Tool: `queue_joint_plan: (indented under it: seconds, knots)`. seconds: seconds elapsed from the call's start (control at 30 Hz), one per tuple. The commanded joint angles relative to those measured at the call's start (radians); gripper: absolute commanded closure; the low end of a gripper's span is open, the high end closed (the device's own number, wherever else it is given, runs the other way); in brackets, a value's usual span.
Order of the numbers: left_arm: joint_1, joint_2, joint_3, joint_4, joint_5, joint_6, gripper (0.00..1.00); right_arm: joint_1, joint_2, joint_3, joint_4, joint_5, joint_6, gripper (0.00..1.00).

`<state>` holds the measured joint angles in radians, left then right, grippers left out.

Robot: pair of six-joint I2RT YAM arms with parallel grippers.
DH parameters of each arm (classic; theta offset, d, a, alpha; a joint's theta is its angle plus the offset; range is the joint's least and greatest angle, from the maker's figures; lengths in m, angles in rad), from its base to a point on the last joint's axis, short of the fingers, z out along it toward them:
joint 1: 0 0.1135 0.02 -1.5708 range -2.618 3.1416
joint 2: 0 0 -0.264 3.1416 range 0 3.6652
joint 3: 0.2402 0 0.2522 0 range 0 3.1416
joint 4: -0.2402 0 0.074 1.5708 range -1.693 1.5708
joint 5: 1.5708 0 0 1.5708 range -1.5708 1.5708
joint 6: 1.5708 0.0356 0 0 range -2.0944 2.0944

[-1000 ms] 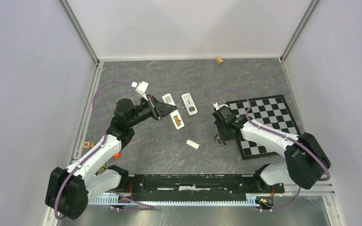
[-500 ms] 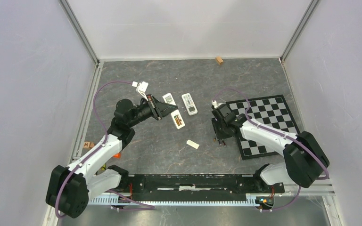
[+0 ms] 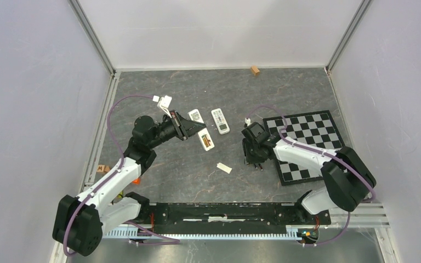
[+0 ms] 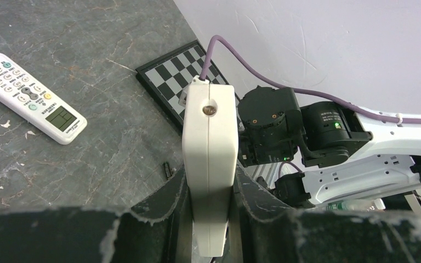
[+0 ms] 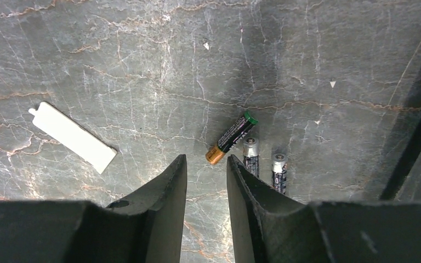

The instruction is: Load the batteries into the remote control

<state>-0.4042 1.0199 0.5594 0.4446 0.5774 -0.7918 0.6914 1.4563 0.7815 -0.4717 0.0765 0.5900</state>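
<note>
The remote control (image 4: 210, 153) is a slim white slab clamped between my left fingers. From above it lies crosswise in the left gripper (image 3: 200, 127), its open battery bay (image 3: 206, 141) facing up. Three batteries lie on the stone table: a black one with a gold end (image 5: 232, 138) and two black-and-silver ones (image 5: 250, 156) (image 5: 278, 171). My right gripper (image 5: 207, 164) hovers just above them, open, with only bare table between its fingers. The gold end lies just past the fingertips. From above the right gripper (image 3: 250, 155) covers most of them.
A white battery cover (image 5: 72, 136) (image 3: 224, 167) lies left of the right gripper. A shorter remote with a display (image 3: 220, 120) (image 4: 30, 96) lies farther back. A chessboard (image 3: 307, 145) sits right of the batteries. A wooden block (image 3: 255, 70) rests by the back wall.
My right gripper has shifted left, away from the chessboard, and its jaws have spread a little. The left arm and the remote have stayed put.
</note>
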Motion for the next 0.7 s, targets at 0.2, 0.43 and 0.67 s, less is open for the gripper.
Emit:
queue_joint_plan:
  seconds: [0.2, 0.43, 0.67]
  knots:
    - [0.005, -0.051, 0.003, -0.013, -0.017, 0.028, 0.98, 0.010, 0.065, 0.041, -0.012, 0.083, 0.069, 0.62]
    - [0.005, -0.044, 0.005, -0.013, -0.022, 0.028, 0.98, 0.012, 0.111, 0.068, -0.014, 0.126, 0.067, 0.65]
    - [0.005, -0.041, 0.009, -0.031, -0.037, 0.035, 0.98, 0.035, 0.168, 0.087, -0.038, 0.183, 0.045, 0.74]
